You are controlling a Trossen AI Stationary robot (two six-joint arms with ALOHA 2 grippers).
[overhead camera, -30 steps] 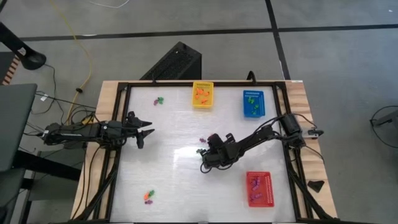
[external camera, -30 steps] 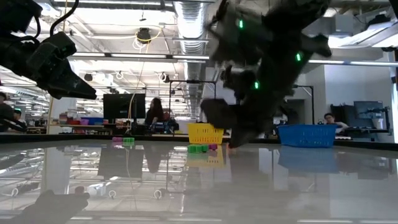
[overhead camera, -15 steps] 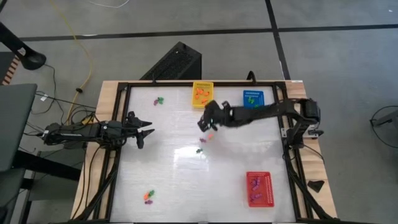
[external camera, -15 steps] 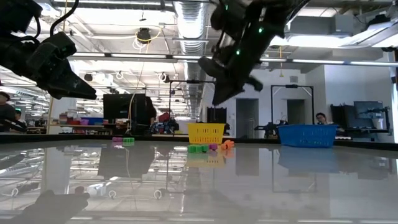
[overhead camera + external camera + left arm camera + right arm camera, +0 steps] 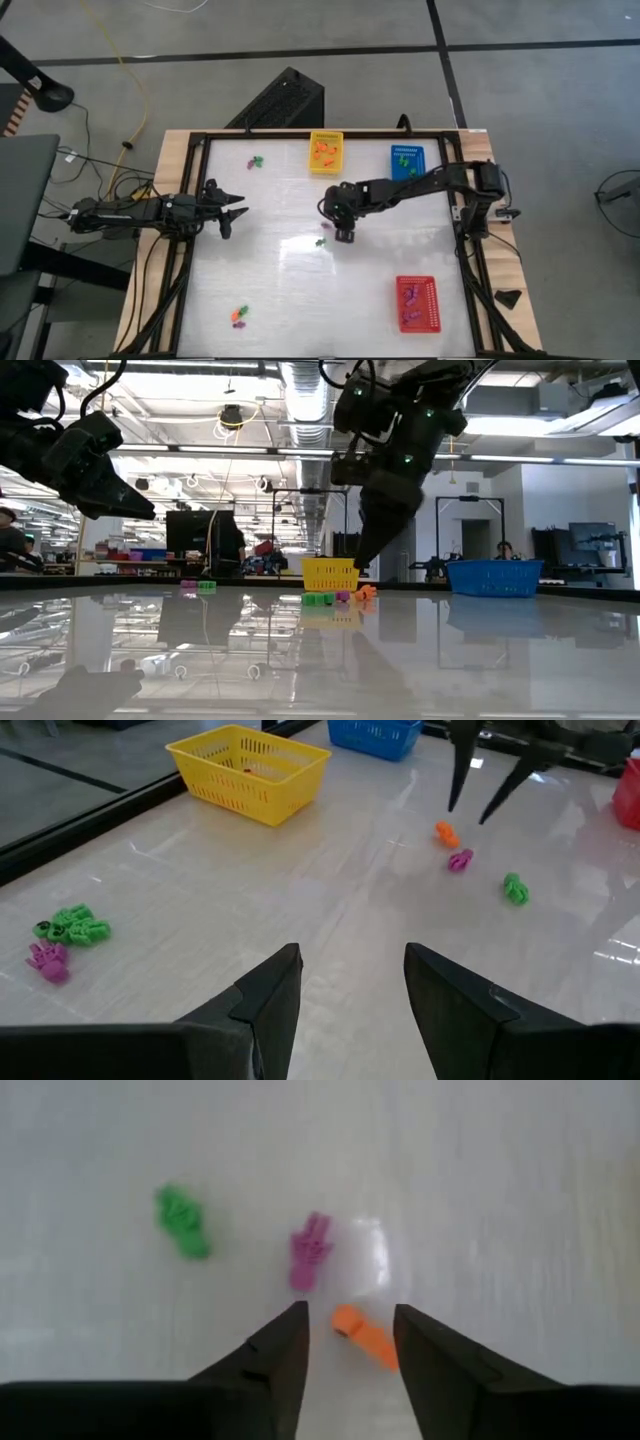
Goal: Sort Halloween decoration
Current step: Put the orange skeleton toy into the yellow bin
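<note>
- The table [image 5: 300, 290] is a pale glossy slab in a dark frame, with three baskets along its far and right sides and trinkets lying in small groups.
- The right arm has swung back from just in front of the yellow basket to the middle of the table; a second ago it was lower and nearer the red basket. The right gripper [image 5: 343, 232] now points down over the central group, fingers apart and holding nothing.
- The left gripper [image 5: 236, 212] hangs at the left edge exactly where it was, fingers apart at a middling width, empty and waiting.
- The yellow basket [image 5: 326, 165] holds orange pieces, the blue basket [image 5: 407, 152] green ones, the red basket [image 5: 428, 296] purple ones.
- In the middle lie three loose pieces close together but apart: an orange trinket [image 5: 362, 1334], a purple trinket [image 5: 311, 1250] and a green trinket [image 5: 183, 1222]. The wrist view shows the orange one right between the right fingers, so it looks like the next pick, bound for the yellow basket.
- A green and purple pair [image 5: 255, 161] sits near the far left corner, and an orange, green and purple cluster [image 5: 239, 317] near the front left.
- Judging by this, sorting is partly done, with three groups left.
</note>
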